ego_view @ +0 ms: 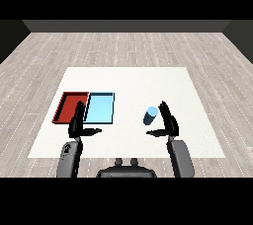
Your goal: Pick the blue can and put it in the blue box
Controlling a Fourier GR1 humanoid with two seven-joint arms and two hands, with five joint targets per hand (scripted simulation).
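Observation:
The blue can (150, 116) stands upright on the white table (148, 81), right of centre. My right hand (168, 122) is just right of the can, fingers straight and thumb pointing left below it, not touching it. The light blue tray (100, 108) lies left of centre with nothing in it. My left hand (77, 122) hovers open at the near edge between the two trays, fingers straight up, thumb out to the right.
A red tray (69, 106) lies against the left side of the light blue tray. Grey wooden floor surrounds the table. Both forearms come in from the lower corners.

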